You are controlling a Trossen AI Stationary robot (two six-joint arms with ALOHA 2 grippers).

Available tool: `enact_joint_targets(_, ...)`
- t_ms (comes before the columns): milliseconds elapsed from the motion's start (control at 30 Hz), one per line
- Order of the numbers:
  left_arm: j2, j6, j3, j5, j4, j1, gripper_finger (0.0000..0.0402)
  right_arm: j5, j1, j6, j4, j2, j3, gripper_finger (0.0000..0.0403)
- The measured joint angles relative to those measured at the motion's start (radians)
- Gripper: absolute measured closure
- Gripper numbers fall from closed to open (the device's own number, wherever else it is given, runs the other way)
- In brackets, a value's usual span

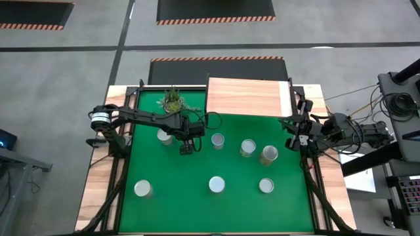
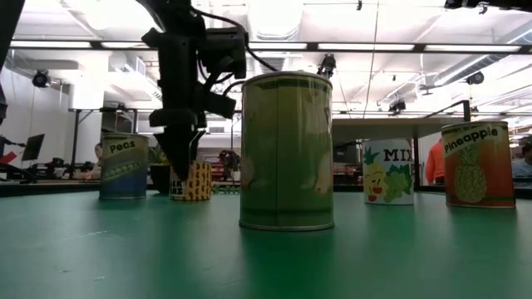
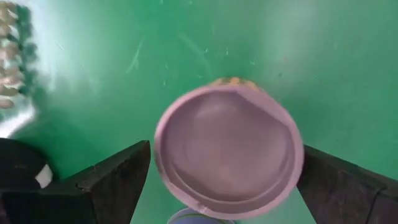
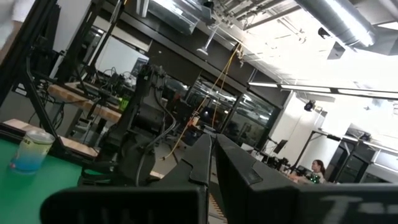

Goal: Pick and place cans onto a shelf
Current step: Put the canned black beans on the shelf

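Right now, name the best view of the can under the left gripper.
Left wrist view: the can sits within the open left gripper. High view hides it; low view shows its yellow side; right wrist, nothing.

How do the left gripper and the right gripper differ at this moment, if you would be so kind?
The left gripper is out over the green mat among the cans, while the right gripper waits at the table's right edge near the shelf. The left gripper is open, its fingers standing either side of a can below it; the right gripper is shut and holds nothing. Both are dark two-finger grippers.
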Motion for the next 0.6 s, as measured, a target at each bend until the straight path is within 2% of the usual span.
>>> enact_joint_targets(200, 0.000, -0.007, -0.017, 0.000, 0.008, 0.000, 0.0062, 0.001, 0.000, -0.010, -0.006, 0.000, 0.000, 0.0390)
enact_joint_targets(400, 0.000, -0.011, -0.002, 0.000, -0.005, 0.000, 0.0117, 0.001, 0.000, -0.010, -0.009, 0.000, 0.000, 0.0390)
enact_joint_targets(500, 0.000, -0.037, 0.031, 0.002, -0.028, -0.004, 0.0143, 0.004, 0.000, -0.011, -0.013, 0.000, 0.000, 0.0390)
enact_joint_targets(600, 0.000, -0.083, 0.115, 0.064, -0.114, -0.013, 0.0147, 0.036, 0.000, -0.011, -0.013, 0.000, 0.000, 0.0390)
